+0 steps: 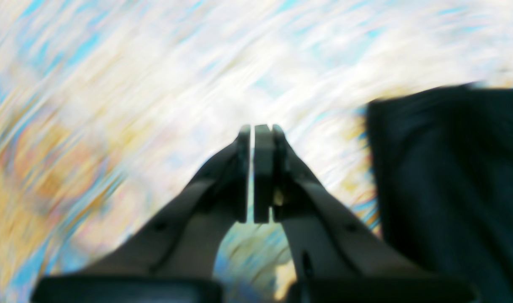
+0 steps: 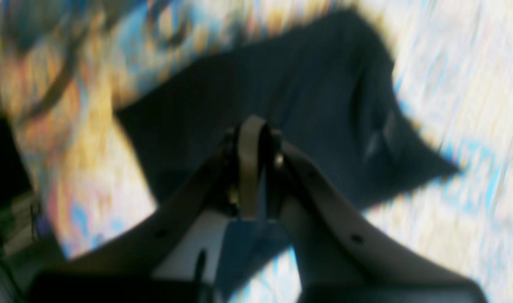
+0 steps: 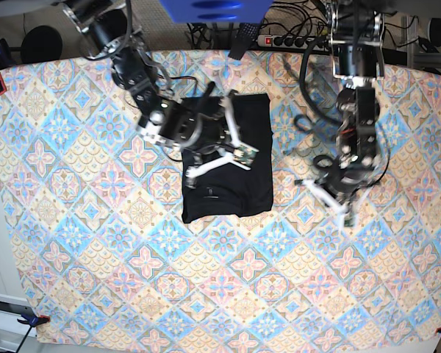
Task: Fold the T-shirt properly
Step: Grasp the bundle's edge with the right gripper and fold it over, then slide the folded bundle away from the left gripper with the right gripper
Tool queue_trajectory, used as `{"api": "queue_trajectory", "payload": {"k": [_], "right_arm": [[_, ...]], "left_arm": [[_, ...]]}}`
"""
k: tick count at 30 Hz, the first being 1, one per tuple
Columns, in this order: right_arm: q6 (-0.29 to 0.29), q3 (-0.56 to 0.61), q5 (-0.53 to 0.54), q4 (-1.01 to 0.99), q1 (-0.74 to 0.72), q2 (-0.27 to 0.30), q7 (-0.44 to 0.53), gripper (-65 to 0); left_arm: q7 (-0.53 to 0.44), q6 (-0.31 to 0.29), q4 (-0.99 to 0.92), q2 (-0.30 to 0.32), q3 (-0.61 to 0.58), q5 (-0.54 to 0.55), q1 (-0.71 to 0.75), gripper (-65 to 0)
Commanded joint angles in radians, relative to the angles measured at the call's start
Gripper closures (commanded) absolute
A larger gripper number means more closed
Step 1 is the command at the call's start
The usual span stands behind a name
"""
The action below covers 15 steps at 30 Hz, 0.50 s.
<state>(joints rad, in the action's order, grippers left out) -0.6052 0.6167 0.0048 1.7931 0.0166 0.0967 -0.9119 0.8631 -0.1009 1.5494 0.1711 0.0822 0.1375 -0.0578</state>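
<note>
Folded T-shirt [image 3: 226,158] lies on patterned tablecloth [image 3: 95,257].
Right gripper [image 3: 217,158] hovers clenched and empty over it; left gripper [image 1: 256,172], clenched and empty, hangs beside it.

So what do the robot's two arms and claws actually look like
Both arms are black, jointed segments with black cables looped alongside. Each ends in a pale grey, wedge-shaped claw: left claw, right claw. The fingers taper forward and carry flat dark pads; small brass-coloured screws show near the right claw's tip.

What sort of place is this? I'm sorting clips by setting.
Probably a robotics lab bench: a patterned tablecloth holding a black T-shirt, two mounted arms, and a power strip with tangled cables behind it.
</note>
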Motion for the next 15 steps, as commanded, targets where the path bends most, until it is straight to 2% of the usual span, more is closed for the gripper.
{"api": "queue_trajectory", "payload": {"k": [1,5,9,15], "right_arm": [[-0.002,0.012,0.008,-0.013,-0.011,-0.013,0.006,-2.3],[-0.002,0.041,0.008,-0.115,-0.079,-0.074,0.006,-2.3],[-0.002,0.042,0.008,-0.227,-0.126,-0.139,0.006,-2.3],[-0.002,0.038,0.008,-0.427,-0.182,-0.197,0.043,-2.2]], "left_arm": [[-0.020,-0.003,0.069,-0.002,0.038,0.011,0.008,-0.1],[0.021,-0.003,0.222,-0.008,0.153,0.014,0.123,-0.1],[0.032,-0.003,0.329,-0.009,0.219,0.078,0.221,-0.1],[0.032,-0.003,0.368,-0.008,0.288,0.182,0.296,-0.1]]}}
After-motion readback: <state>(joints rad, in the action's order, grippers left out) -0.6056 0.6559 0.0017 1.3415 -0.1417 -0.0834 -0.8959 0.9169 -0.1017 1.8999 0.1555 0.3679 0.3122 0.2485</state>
